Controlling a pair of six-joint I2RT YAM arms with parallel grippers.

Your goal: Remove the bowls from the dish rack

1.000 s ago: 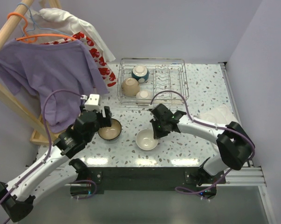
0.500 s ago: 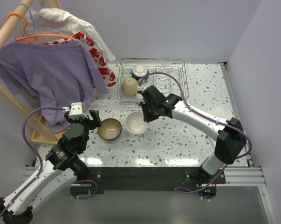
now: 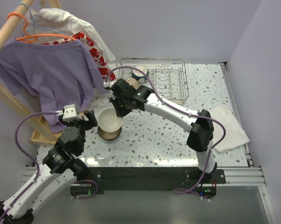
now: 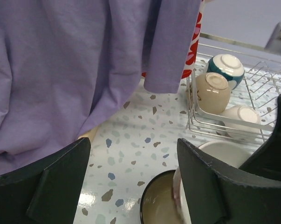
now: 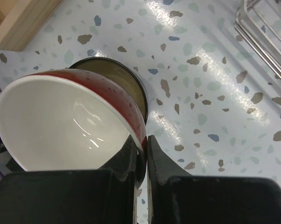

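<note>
Swinging the red bowl (image 5: 70, 126) leftward from mid-table (image 3: 159, 135) in the right gripper (image 5: 140, 144), jaws clamped on its rim, now tilted just above the dark bowl (image 5: 119, 79) near the left edge, seemingly for nesting. Keeping the left gripper (image 4: 131, 149) wide and empty beside them, leaving three bowls (image 4: 214, 91) in the rack (image 3: 170, 81) at the far edge.

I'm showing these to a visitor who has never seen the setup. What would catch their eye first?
Probably the right hand, stretched across to the front left and pinching the rim of a dark red bowl over a darker bowl. Next, the big purple shirt hanging at the far left, and the dish rack at the back holding three upturned bowls.
</note>
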